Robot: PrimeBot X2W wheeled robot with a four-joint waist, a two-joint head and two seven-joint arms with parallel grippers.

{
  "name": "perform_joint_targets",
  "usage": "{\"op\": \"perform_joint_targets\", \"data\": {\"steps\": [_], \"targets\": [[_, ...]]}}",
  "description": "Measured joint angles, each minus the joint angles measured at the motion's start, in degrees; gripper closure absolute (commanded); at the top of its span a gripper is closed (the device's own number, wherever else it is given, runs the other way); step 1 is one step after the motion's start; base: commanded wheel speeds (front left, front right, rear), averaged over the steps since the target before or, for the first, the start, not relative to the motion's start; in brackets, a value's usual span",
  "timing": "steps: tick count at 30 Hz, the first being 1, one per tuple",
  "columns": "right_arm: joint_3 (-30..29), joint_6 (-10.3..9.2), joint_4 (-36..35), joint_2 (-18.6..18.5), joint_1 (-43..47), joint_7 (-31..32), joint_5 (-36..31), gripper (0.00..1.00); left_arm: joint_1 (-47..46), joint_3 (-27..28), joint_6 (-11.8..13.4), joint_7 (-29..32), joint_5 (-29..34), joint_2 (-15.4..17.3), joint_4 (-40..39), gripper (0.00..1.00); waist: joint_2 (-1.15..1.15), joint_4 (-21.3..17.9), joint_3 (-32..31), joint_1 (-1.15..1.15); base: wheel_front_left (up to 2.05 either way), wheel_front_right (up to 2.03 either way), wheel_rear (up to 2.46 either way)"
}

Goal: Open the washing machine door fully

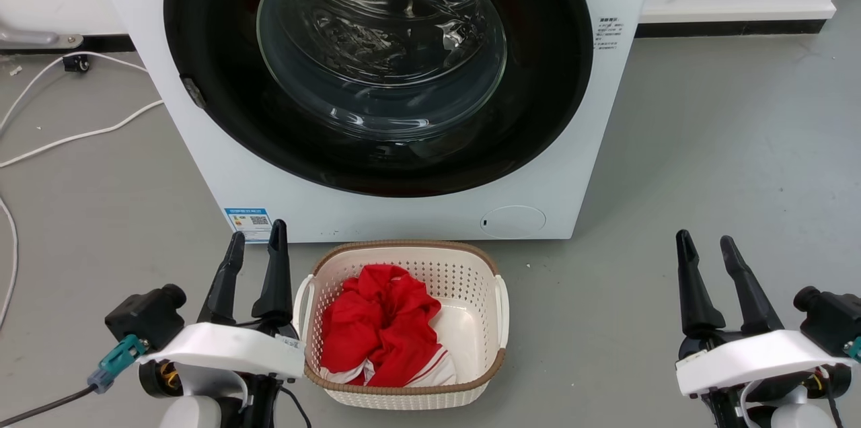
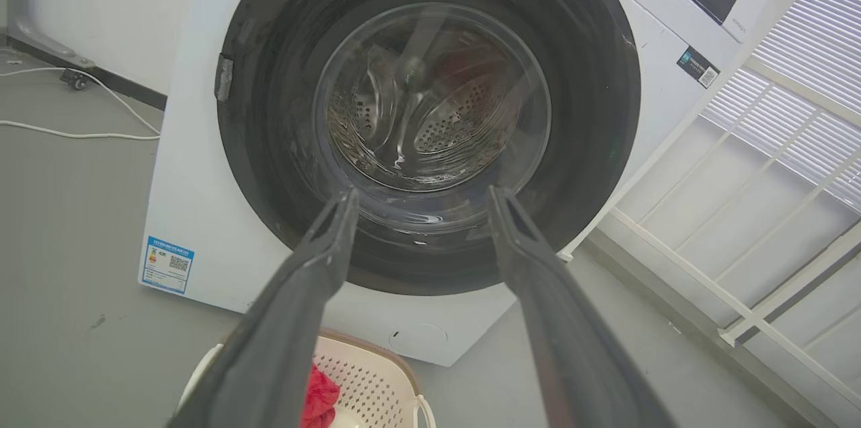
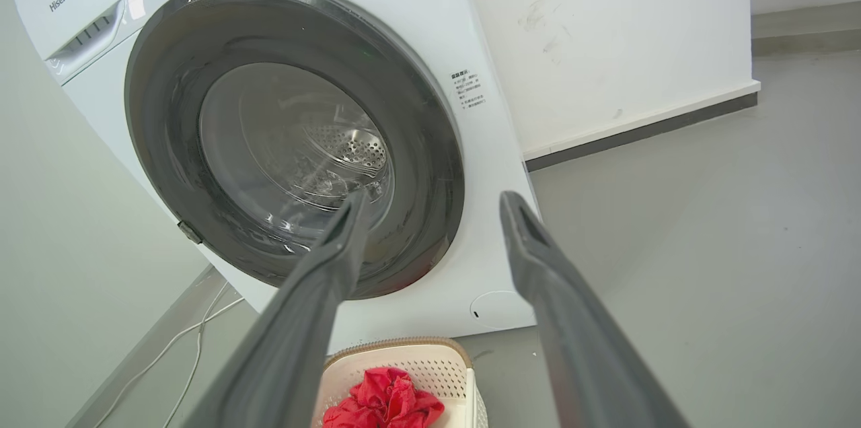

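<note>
The washing machine door (image 1: 538, 112) sat shut, flush in the washing machine (image 1: 202, 172), ahead of and above both claws and nearer the left claw (image 1: 257, 231) than the right claw (image 1: 705, 237). Being round, it had no long axis; its glossy face and bulging glass pointed straight back at the claws. It looked rigid, fairly heavy and slippery, so the likely hold was the small grey tab (image 1: 193, 93) on its rim, ahead of the left claw. Both claws stood released and empty. A basket (image 1: 403, 247) of red cloth (image 1: 380, 320) lay between them, just beside the left one.
</note>
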Motion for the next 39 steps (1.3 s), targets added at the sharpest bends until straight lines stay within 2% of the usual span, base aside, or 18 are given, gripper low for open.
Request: {"op": "perform_joint_targets", "data": {"steps": [23, 39], "targets": [[1.0, 0.01, -0.6, 0.1, 0.3, -1.1, -14.1, 0.00, 0.0, -1.3, 0.3, -3.0, 14.4, 0.0, 0.8, 0.00, 0.00, 0.6, -0.1, 0.00, 0.00, 0.00, 0.00], [0.5, 0.01, -0.9, 0.3, 1.0, -1.3, -20.6, 0.00, 0.0, -1.6, 0.7, -4.8, 22.5, 0.0, 1.6, 0.00, 0.00, 1.0, 0.0, 0.00, 0.00, 0.00, 0.00]]}}
